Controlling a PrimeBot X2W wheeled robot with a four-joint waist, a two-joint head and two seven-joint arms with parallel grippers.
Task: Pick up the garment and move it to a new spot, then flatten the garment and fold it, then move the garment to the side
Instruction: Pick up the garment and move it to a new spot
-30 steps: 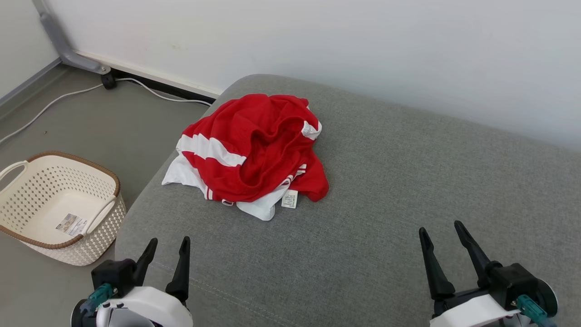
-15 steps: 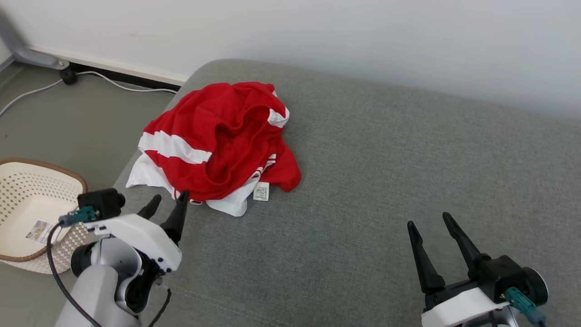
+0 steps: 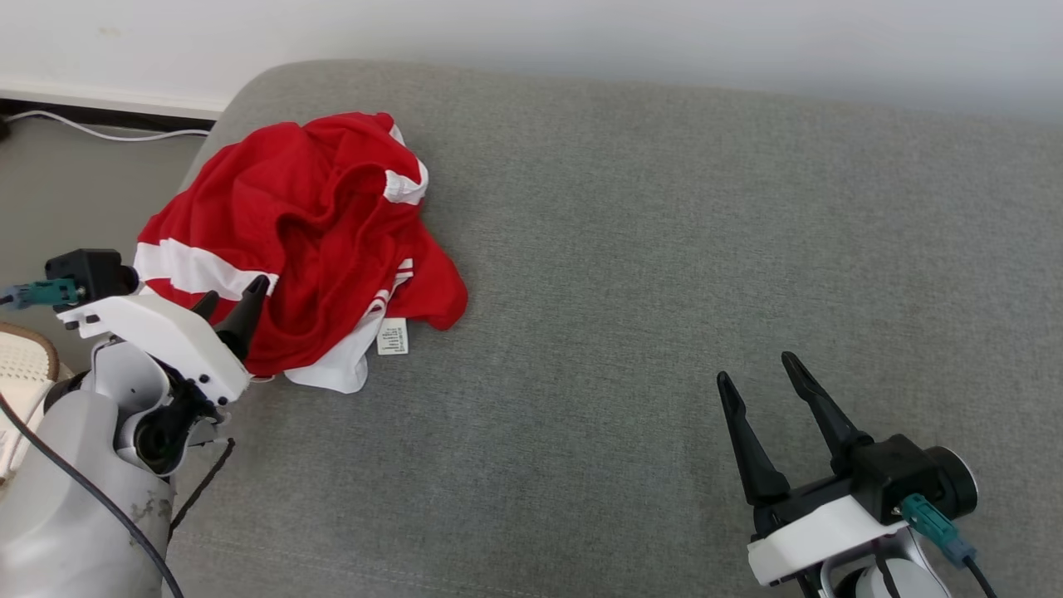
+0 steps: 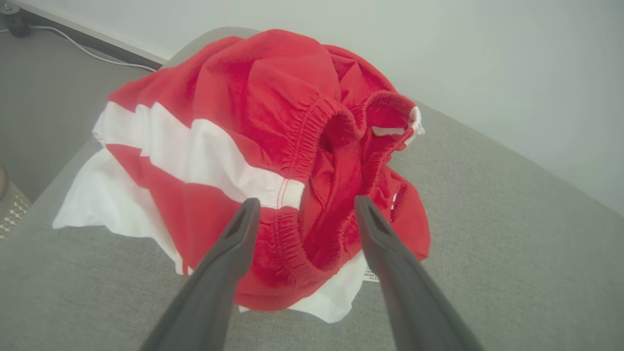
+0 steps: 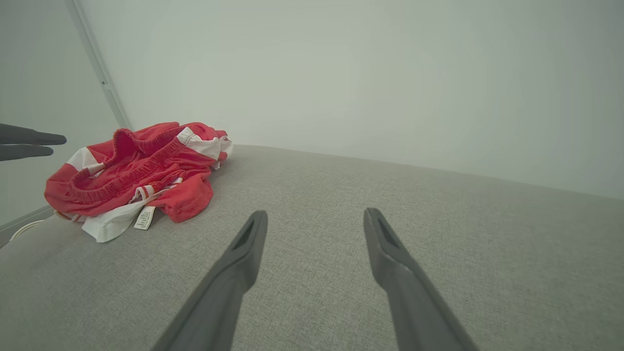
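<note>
Just short of the garment, my left gripper hangs spread, empty; pinching one loose layer risks dropping it.

The white care tag lying at the near edge of the red-and-white garment carries lines of print too small to read.

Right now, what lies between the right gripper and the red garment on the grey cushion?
Nothing but bare grey cushion lies between the right gripper and the garment. The head view and the right wrist view both show this stretch.
</note>
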